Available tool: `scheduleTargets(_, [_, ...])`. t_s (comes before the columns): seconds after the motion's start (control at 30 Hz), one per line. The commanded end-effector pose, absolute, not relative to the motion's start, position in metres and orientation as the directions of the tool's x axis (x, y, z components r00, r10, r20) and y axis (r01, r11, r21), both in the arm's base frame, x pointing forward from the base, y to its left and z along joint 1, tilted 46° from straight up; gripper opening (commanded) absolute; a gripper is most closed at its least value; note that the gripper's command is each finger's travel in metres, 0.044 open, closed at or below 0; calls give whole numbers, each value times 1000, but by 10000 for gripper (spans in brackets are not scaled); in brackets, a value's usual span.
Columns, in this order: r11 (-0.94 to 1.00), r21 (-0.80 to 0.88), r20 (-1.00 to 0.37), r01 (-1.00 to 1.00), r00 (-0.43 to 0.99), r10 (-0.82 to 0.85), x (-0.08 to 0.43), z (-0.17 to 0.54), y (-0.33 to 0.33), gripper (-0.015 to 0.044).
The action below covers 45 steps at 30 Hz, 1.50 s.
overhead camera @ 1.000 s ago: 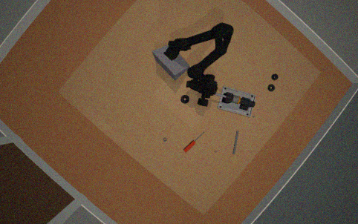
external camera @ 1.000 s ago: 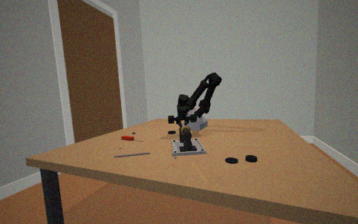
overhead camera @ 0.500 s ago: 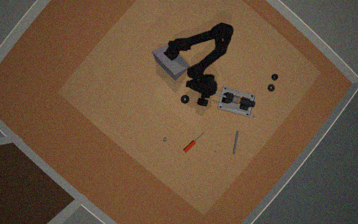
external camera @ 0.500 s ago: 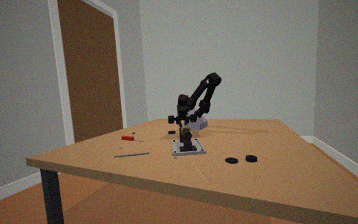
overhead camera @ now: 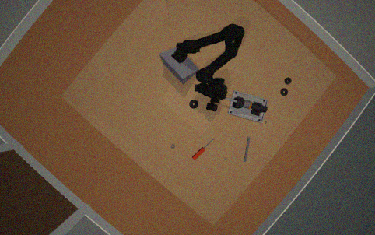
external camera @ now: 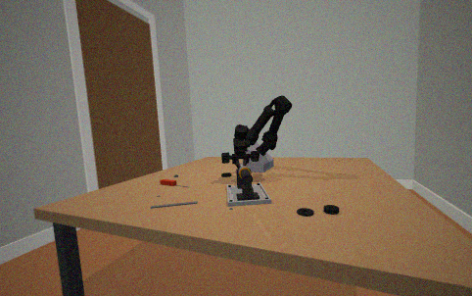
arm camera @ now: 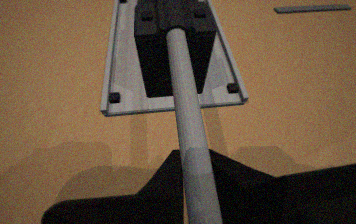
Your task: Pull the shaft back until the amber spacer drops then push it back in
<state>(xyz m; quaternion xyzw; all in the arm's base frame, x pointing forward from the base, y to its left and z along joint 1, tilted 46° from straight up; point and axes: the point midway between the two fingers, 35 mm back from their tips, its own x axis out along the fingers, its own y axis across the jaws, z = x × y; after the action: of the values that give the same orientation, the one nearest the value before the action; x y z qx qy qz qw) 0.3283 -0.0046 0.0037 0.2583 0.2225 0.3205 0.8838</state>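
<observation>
My gripper (overhead camera: 221, 100) (arm camera: 188, 155) is shut on the grey shaft (arm camera: 183, 85), outside the smaller support block (overhead camera: 238, 103) (arm camera: 155, 65). The shaft runs from the fingers into that block and, in the top view, on toward the big housing block (overhead camera: 258, 108) (external camera: 247, 188). The amber spacer (overhead camera: 250, 105) (external camera: 239, 172) is between the blocks, close beside the big housing block, raised at shaft height. Both blocks stand on the pale baseplate (overhead camera: 244, 115) (arm camera: 120, 60). Other spacers and the shaft's far end cannot be made out clearly.
Two black discs (overhead camera: 287, 81) (overhead camera: 284, 92) lie beyond the baseplate; another black disc (overhead camera: 191, 103) lies by the gripper. A red screwdriver (overhead camera: 198, 153) (external camera: 167, 182) and a grey bar (overhead camera: 247, 149) (external camera: 173, 204) (arm camera: 312, 8) lie to the side. Small bits lie around.
</observation>
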Motion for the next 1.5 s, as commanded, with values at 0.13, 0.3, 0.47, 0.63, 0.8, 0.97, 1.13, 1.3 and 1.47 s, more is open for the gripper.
scheduleTargets(0.13, [660, 597, -226, -455, 695, 683, 327, 3, -5, 0])
scheduleTargets(0.3, [660, 597, -226, -455, 695, 683, 326, 3, -5, 0])
scheduleTargets(0.47, [660, 597, -226, -455, 695, 683, 325, 3, -6, 0])
scheduleTargets(0.63, [660, 597, -226, -455, 695, 683, 325, 3, -6, 0])
scheduleTargets(0.8, [660, 597, -226, -455, 695, 683, 324, 2, -6, 0])
scheduleTargets(0.97, [660, 597, -226, -455, 695, 683, 324, 2, -6, 0])
scheduleTargets(1.13, [660, 597, -226, -455, 695, 683, 323, 2, -6, 0])
scheduleTargets(1.3, [660, 597, -226, -455, 695, 683, 323, 2, -6, 0])
scheduleTargets(1.47, [661, 597, -226, -455, 695, 683, 322, 1, -6, 0])
